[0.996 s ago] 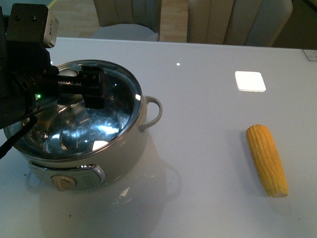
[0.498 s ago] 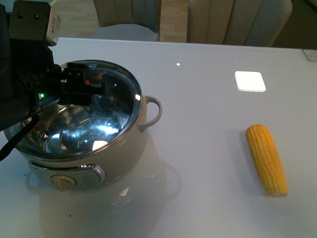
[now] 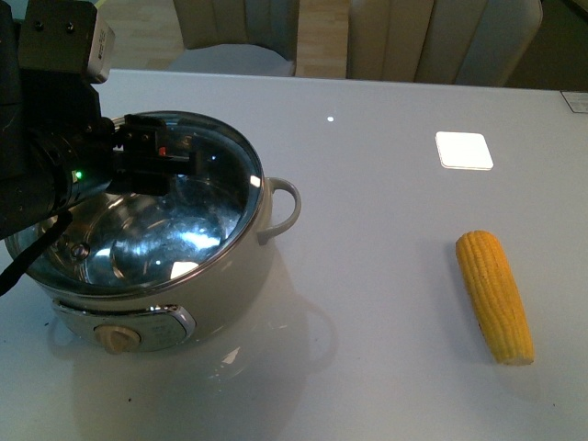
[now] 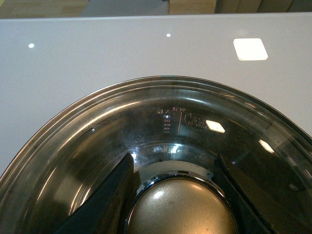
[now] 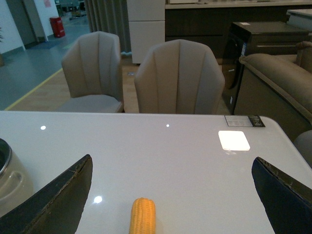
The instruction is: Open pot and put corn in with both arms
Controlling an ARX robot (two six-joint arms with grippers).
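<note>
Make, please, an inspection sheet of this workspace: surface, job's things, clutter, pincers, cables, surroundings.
Surface: glossy white table with a square light reflection.
Job's things: pot with glass lid on; corn lying on the table to its right, apart.
Clutter: small label at the far edge.
Pincers: left pincer grips the lid knob; right pincer open, above the table, facing the corn.
Cables: one black cable, near the pot.
Surroundings: beige chairs behind the table.
</note>
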